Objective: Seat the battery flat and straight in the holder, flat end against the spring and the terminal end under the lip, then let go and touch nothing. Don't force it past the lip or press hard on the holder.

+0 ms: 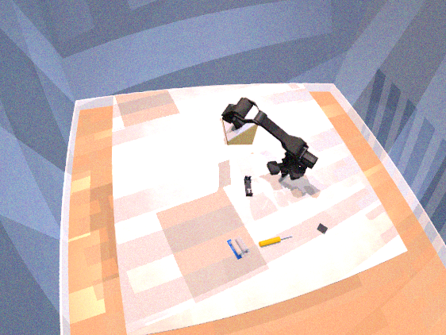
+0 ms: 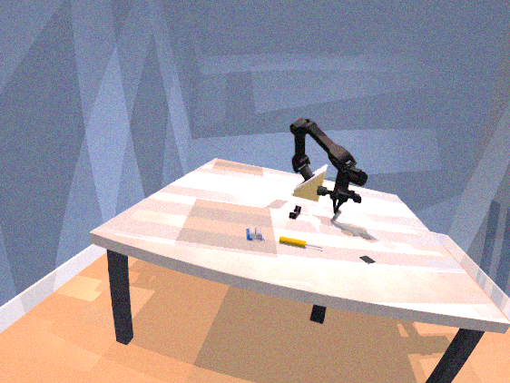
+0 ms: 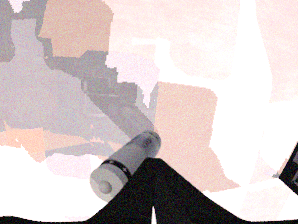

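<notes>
A pale desk (image 1: 167, 159) (image 2: 295, 281) with smooth, flat patches of pink and tan is seen, carried on dark, square legs. The battery (image 1: 282, 179) (image 2: 337, 217) (image 3: 132, 157), a smooth grey cylinder with a black band and a round nub at one end, is placed inward from the desk's right edge, outside the holder (image 1: 247, 186) (image 2: 295, 211) (image 3: 293, 172). The holder is black, narrow and boxy, set between the battery and the desk's left edge. Toward the near edge, a yellow-handled screwdriver (image 1: 270, 241) (image 2: 292, 241) with a thin shaft is laid beside a blue piece (image 1: 234, 249) (image 2: 248, 234) with pale cylindrical parts; a flat dark square (image 1: 322, 229) (image 2: 367, 260) is set nearer the near right corner. A tan wedge (image 1: 244, 138) (image 2: 313, 188) is seen by the arm's foot, toward the far edge.

The black arm (image 1: 278, 131) (image 2: 324, 142) is raised at its elbow and reached toward the right edge, with its gripper (image 1: 284, 175) (image 2: 336, 211) (image 3: 152, 165) pointed down. The fingers are clenched together on nothing, their tips close by the battery; whether it is touched cannot be told.
</notes>
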Available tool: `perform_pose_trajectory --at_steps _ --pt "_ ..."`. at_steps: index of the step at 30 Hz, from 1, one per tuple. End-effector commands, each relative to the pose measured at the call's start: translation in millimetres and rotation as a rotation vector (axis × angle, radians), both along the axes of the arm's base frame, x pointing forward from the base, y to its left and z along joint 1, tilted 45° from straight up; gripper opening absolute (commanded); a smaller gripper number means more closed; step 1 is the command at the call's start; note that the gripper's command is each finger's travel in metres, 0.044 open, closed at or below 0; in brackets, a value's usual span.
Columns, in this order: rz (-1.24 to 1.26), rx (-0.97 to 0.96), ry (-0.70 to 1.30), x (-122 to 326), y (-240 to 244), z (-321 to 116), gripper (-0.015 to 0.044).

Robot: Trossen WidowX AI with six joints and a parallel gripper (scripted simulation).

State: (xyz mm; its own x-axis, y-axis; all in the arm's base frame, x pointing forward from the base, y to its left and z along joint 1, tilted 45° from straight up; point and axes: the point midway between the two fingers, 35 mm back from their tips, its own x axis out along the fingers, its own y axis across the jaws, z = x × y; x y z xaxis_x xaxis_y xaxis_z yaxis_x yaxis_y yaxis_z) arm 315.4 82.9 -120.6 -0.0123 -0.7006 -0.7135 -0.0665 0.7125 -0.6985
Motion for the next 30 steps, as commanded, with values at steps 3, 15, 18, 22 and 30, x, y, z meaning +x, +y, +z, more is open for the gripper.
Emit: perform_pose_trajectory --at_steps 3,15,18,22,30 --pt "-0.007 0.0 0.009 -3.6 6.1 -9.8 0.0" --pt "-0.008 0.0 0.009 -5.3 13.4 -17.4 0.0" --pt "-0.002 0.0 0.005 -3.1 17.4 -12.0 0.0" --pt "-0.004 0.003 0.007 -1.3 42.3 10.6 0.0" --pt "-0.007 0.003 0.01 -3.5 70.2 39.6 0.0"
